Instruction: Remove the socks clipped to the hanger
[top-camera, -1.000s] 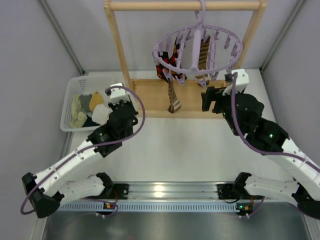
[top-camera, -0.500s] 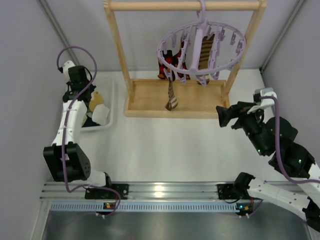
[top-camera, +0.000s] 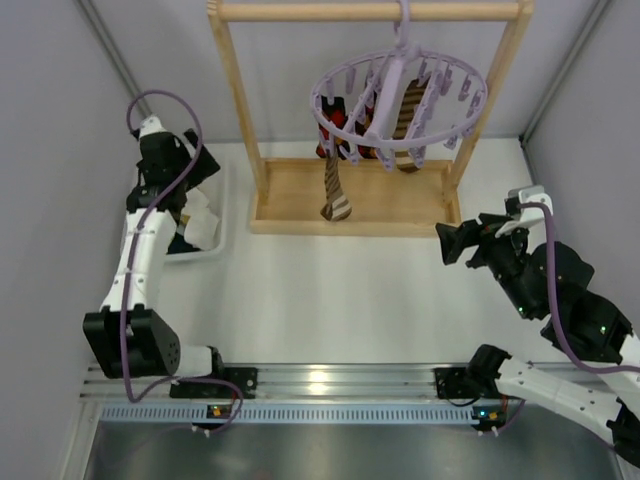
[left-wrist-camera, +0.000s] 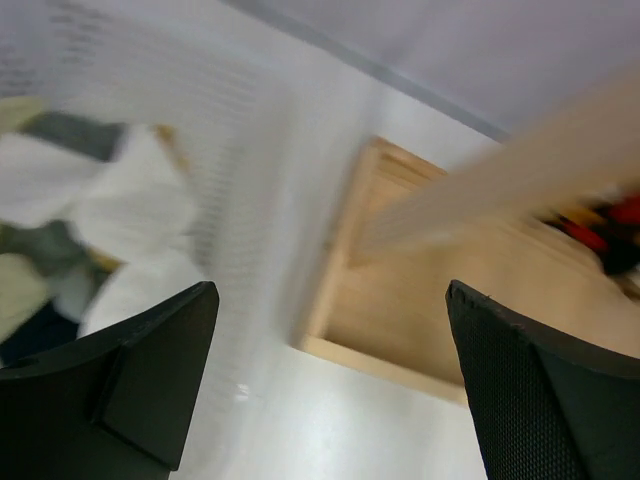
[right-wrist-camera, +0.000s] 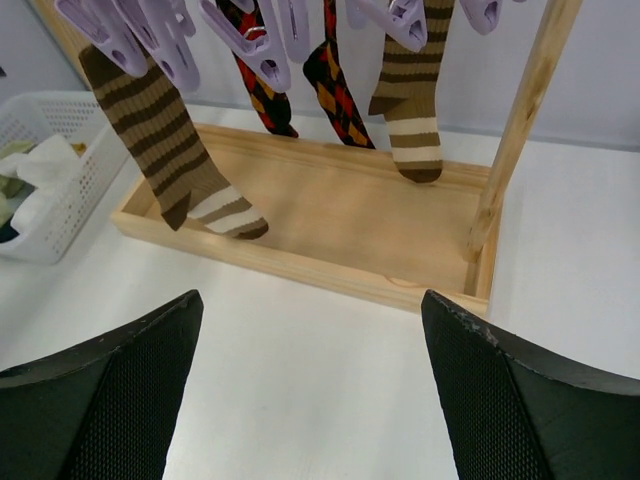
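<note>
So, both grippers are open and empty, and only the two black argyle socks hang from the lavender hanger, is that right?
Not quite: the lavender hanger also carries two brown striped socks beside the two black argyle socks, as the right wrist view shows. The left gripper and right gripper are indeed open and empty.

Blur smears the left wrist view: the white basket (left-wrist-camera: 240, 220) and the cloth pieces (left-wrist-camera: 110, 200) inside it are soft shapes, and the wooden rack (left-wrist-camera: 480, 200) is a tan streak. In the top view, the left arm (top-camera: 135, 260) covers most of the basket. The right wrist view cuts off the hanger (right-wrist-camera: 255, 45) at its top edge, showing only clips. The upper ends of most of the socks (right-wrist-camera: 160, 140) are out of frame.
</note>
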